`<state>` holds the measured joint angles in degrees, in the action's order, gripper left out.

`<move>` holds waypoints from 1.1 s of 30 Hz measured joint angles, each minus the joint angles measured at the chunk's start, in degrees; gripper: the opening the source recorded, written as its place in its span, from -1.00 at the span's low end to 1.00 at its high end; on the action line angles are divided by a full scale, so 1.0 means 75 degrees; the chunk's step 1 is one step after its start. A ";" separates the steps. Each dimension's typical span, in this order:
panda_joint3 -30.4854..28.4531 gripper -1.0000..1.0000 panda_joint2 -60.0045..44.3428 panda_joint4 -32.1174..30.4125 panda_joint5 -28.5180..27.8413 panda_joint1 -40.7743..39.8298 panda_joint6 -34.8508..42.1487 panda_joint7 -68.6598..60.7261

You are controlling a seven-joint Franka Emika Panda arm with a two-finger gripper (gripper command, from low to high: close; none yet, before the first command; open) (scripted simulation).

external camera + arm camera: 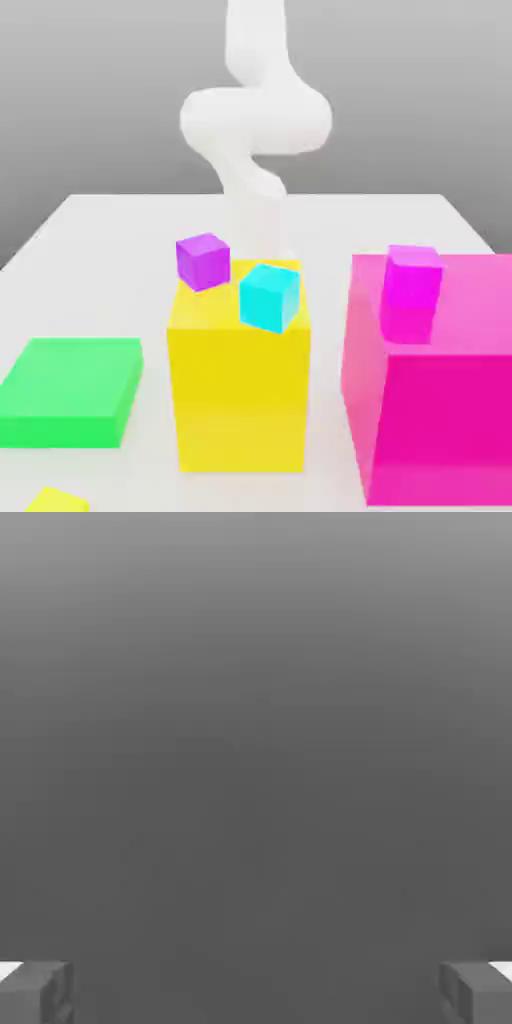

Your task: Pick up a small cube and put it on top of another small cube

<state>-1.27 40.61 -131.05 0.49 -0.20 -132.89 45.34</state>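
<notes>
Lying at about 7 o'clock in the exterior view, the small cube (55,500) sits on the white table (120,240) at the very lower edge of the picture, bright yellow, partly cut off by the frame so only its upper face and a little of one side can be seen. The gripper (256,992) appears in the hand view as two grey fingertips (38,992) at opposite edges of that picture, spread wide apart with nothing between them, so it is released and holds no object; beyond them is only a plain grey backdrop, with no cube near the fingers. How the small cube lies relative to the gripper cannot be told closer than this, because in the exterior view the white arm (255,115) rises at 12 o'clock behind the blocks and its lower end is hidden behind the large yellow block (240,385). That block stands near the centre, and on its top rest a purple cube (203,260) at the 10 o'clock corner, tilted, and a cyan cube (269,296) toward 2 o'clock, overhanging the front edge; the two are just beside each other but apart. At 8 o'clock a flat green block (70,390) lies on the table, near the small cube. At 4 o'clock a large magenta block (430,400) is cut off by the exterior view's right edge, with a small magenta cube (412,290) on its top.
</notes>
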 joint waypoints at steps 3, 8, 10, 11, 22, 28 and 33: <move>-0.0232 0.00 -0.0871 0.0126 0.0080 -0.0015 -0.0175 -0.0092; -0.0598 0.00 -0.2257 0.0325 0.0269 -0.0064 -0.0457 -0.0273; -0.0737 0.00 -0.2810 0.0404 0.0361 -0.0094 -0.0570 -0.0357; -0.0798 0.00 -0.3087 0.0442 0.0409 -0.0119 -0.0630 -0.0398; -0.1257 0.00 -0.6143 0.0881 0.1002 -0.0636 -0.1238 -0.0925; -0.1379 0.00 -0.7795 0.1117 0.1183 -0.0967 -0.1582 -0.1112; -0.1368 0.00 -0.9165 0.1340 0.1343 -0.1261 -0.2084 -0.1263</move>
<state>-11.53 -28.12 -121.00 10.56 -9.66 -148.52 35.87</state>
